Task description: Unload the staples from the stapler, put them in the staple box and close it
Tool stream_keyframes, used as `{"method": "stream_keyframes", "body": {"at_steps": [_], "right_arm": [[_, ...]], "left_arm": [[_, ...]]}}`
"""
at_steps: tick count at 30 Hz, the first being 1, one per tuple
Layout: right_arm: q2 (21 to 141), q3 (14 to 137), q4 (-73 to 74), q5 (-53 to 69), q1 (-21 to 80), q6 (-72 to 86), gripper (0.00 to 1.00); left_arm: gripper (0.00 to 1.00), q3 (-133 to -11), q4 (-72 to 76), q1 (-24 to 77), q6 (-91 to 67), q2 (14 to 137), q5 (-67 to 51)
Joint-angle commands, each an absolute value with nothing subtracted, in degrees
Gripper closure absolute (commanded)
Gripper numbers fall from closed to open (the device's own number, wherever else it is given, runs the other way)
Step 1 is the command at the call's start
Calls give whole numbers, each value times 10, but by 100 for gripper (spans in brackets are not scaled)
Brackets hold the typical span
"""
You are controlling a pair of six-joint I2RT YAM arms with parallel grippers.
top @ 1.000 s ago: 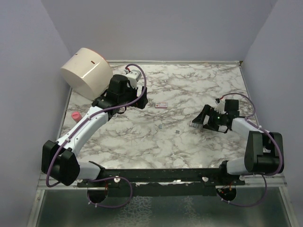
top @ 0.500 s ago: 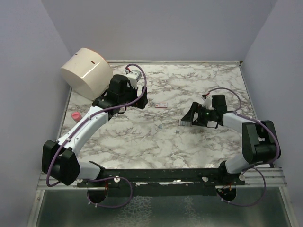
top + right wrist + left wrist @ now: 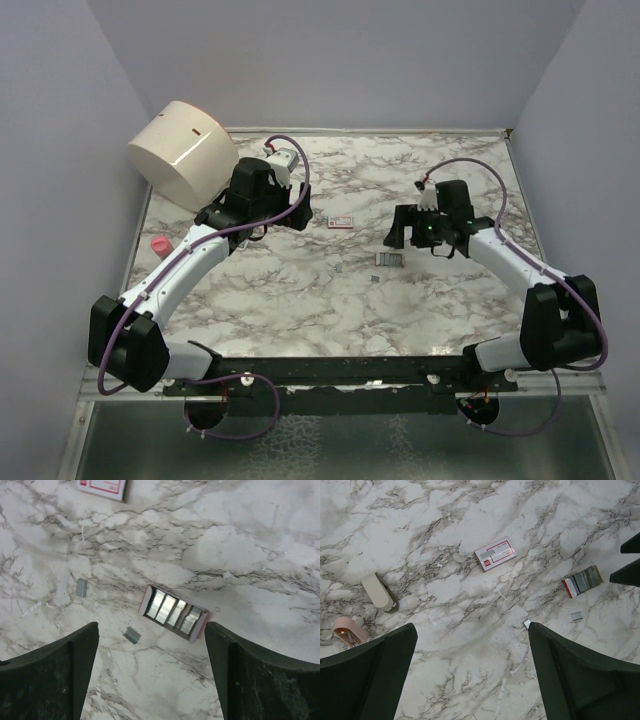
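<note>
The pink staple remover lies at the left edge of the left wrist view, partly behind my left finger; the left arm hides it from above. Two tiny grey staple strips [image 3: 132, 635] [image 3: 81, 587] lie loose on the marble; one shows from above [image 3: 377, 277] and in the left wrist view [image 3: 576, 616]. My left gripper [image 3: 471, 627] [image 3: 297, 216] is open and empty above bare marble. My right gripper [image 3: 151, 626] [image 3: 398, 238] is open and empty, hovering just short of an open staple box.
The open staple box [image 3: 174, 613] [image 3: 389, 260] [image 3: 582, 580] has pink ends and holds shiny strips. A flat red-and-white box [image 3: 341, 222] [image 3: 495, 560] lies mid-table. A slim cream stapler [image 3: 379, 592] lies beside the staple remover. A cream drum [image 3: 183, 150] stands back left, and a small pink object [image 3: 158, 244] lies at the left edge.
My right gripper has swung left and farther back, from the right side to just behind the staple box. The left arm has not moved.
</note>
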State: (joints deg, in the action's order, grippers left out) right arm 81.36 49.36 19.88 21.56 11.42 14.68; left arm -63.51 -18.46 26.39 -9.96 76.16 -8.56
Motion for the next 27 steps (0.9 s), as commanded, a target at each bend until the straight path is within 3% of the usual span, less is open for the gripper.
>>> {"method": "stream_keyframes", "body": {"at_steps": [1,7,16,21,27], "right_arm": [[801,512,254,143,199,95,18],[901,587,274,82,310,163,34],[1074,776,410,47,397,306,34],[1127,839,460,34,413,318,48],[1176,888,496,11,433,319,50]], "left_arm": [[3,-637,-173,268,-103,762,-98],[3,-634,-170,268,-107,760,-88],[3,-636,-180,262,-96,751,-41],[3,-636,-181,258,-93,747,-31],[2,-636,-181,258,-92,741,-28]]}}
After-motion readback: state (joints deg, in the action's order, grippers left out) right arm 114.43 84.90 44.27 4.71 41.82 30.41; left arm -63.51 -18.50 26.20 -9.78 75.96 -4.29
